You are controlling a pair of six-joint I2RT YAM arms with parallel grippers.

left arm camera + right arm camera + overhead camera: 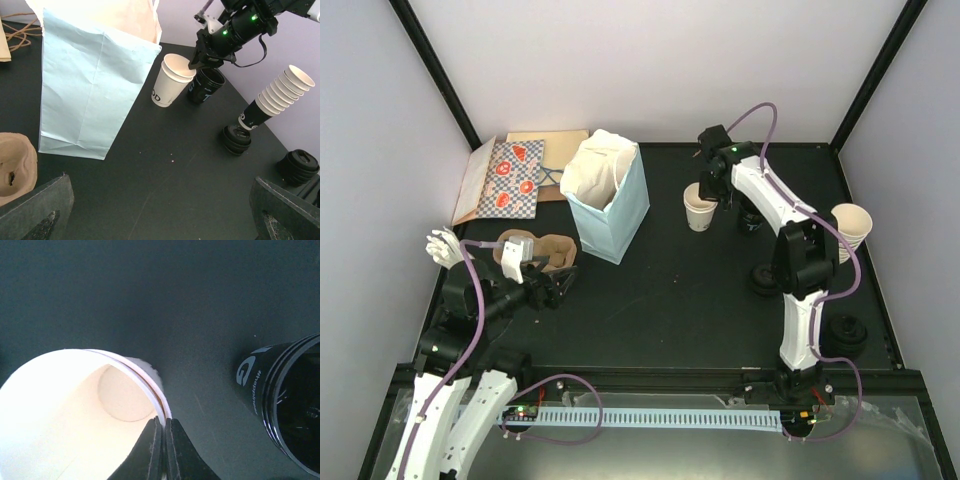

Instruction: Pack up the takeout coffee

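Your right gripper (163, 422) was clamped on the rim of the white cup (170, 80), which stood just beside the blue bag (85, 90). Your left gripper (556, 284) hung wide open, well apart.

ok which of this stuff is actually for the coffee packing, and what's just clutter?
For the job: white cup, its rim pinched by the right gripper; black lids; light blue bag; probably the cardboard carrier.
Lying about: black cup; tilted spare cup stack; patterned paper bag at back left.
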